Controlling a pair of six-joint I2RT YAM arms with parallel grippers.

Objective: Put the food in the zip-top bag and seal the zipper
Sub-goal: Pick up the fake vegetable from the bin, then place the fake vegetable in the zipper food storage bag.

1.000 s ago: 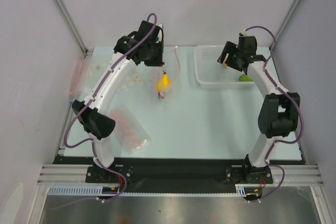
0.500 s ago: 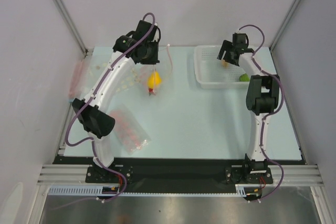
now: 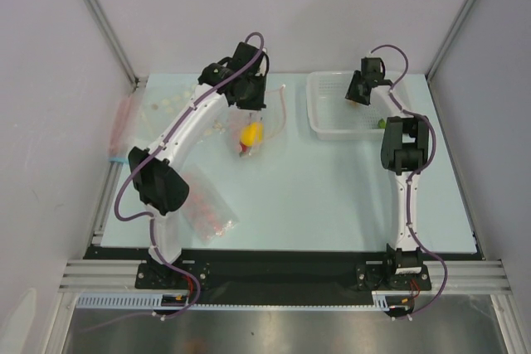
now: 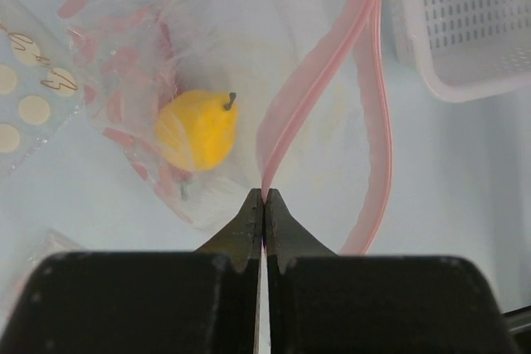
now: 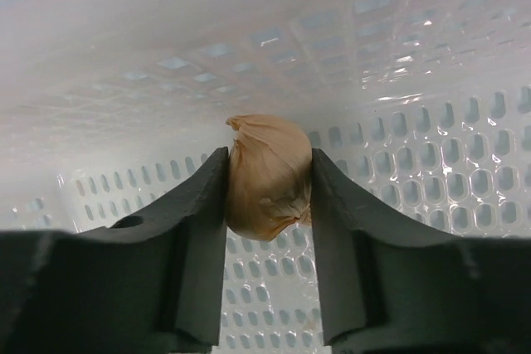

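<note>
Well, my left gripper is closed tight on the zipper: the two fingertips are pressed together and the pink strip comes out from between them. From there the strip runs away to a round pink end near the corner of the white basket. A second pink strip curves back from this round end and passes on the right side of my fingers, so the two strips stand apart and the mouth is not sealed. The zip-top bag is crinkled, and the yellow pear is inside it, seen through the clear plastic. In the top view there is a little red just beside the pear, but it is too small for me to tell what it is. A packet with pale round pieces lies flat just beside the bag. A packet with pink-red pieces lies on the tabletop near the base of my left arm. My right gripper is inside the basket, and its two fingers grip the beige bulb from both sides, with the perforated wall behind it. The green fruit is in the basket too, at its near right corner, apart from my right gripper.
</note>
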